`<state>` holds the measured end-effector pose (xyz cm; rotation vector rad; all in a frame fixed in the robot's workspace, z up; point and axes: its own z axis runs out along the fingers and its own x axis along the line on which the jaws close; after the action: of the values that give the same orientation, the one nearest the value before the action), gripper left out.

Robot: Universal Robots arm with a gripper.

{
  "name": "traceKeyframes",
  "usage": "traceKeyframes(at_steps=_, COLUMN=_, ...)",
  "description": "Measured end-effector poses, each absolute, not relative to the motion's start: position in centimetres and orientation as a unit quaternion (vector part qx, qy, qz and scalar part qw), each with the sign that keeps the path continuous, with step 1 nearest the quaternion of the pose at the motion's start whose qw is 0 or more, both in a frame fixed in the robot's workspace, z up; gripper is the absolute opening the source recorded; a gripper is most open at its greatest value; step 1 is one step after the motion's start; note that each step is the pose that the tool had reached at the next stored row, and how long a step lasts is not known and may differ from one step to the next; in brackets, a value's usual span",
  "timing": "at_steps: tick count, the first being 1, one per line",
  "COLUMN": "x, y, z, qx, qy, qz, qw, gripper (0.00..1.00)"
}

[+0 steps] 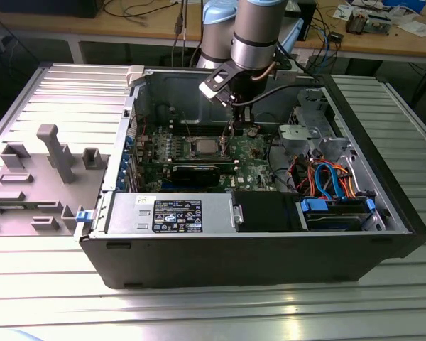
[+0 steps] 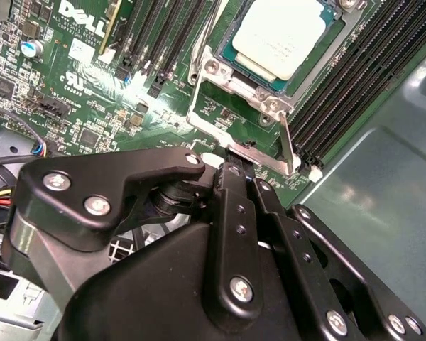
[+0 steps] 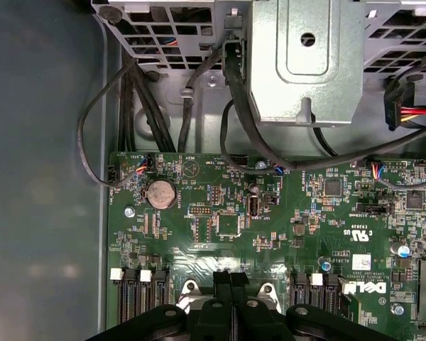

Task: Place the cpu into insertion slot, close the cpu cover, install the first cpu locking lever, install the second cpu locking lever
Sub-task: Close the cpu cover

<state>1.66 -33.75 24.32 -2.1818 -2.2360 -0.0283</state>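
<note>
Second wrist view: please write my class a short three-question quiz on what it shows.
1. True or false: the cpu sits in its socket, metal top up.
2. The gripper is nearest to: A) the power supply, B) the cpu cover, C) the drive cables.
3. Fill in: the motherboard is ___ in colour.
Key: 1 true; 2 B; 3 green.

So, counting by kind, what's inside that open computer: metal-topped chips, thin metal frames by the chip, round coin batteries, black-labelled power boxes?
Small square silver-topped cpu: 1
Thin silvery metal cpu cover frame: 1
Round silver coin battery: 1
Grey power supply box with black label: 1
Total: 4
</note>
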Motion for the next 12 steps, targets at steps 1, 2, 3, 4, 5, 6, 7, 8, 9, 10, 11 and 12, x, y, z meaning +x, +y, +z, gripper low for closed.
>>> traceKeyframes(at_steps=1, x=1.63, y=-33.75, z=24.32, qx=-0.698, qy=-0.716, qz=-0.009, qw=0.009, gripper=0.11)
traceKeyframes(at_steps=2, x=1.62, y=-33.75, z=24.32, qx=-0.698, qy=-0.716, qz=-0.009, qw=0.009, gripper=0.11)
traceKeyframes(at_steps=3, x=1.61, y=-33.75, z=24.32, qx=-0.698, qy=-0.716, qz=-0.009, qw=0.009, gripper=0.11)
traceKeyframes(at_steps=4, x=1.59, y=-33.75, z=24.32, qx=-0.698, qy=-0.716, qz=-0.009, qw=0.009, gripper=0.11)
traceKeyframes(at_steps=5, x=1.58, y=-33.75, z=24.32, qx=-0.698, qy=-0.716, qz=-0.009, qw=0.009, gripper=0.11)
traceKeyframes(at_steps=6, x=1.53, y=-33.75, z=24.32, qx=-0.698, qy=-0.716, qz=-0.009, qw=0.009, gripper=0.11)
traceKeyframes(at_steps=7, x=1.5, y=-33.75, z=24.32, qx=-0.698, qy=-0.716, qz=-0.009, qw=0.009, gripper=0.11)
traceKeyframes(at_steps=8, x=1.49, y=-33.75, z=24.32, qx=-0.698, qy=-0.716, qz=-0.009, qw=0.009, gripper=0.11)
traceKeyframes(at_steps=9, x=1.47, y=-33.75, z=24.32, qx=-0.698, qy=-0.716, qz=-0.009, qw=0.009, gripper=0.11)
traceKeyframes(at_steps=10, x=1.43, y=-33.75, z=24.31, qx=-0.698, qy=-0.716, qz=-0.009, qw=0.009, gripper=0.11)
traceKeyframes(at_steps=11, x=1.4, y=-33.75, z=24.31, qx=-0.698, qy=-0.716, qz=-0.009, qw=0.009, gripper=0.11)
traceKeyframes(at_steps=12, x=1.39, y=-33.75, z=24.31, qx=-0.698, qy=-0.716, qz=-0.009, qw=0.009, gripper=0.11)
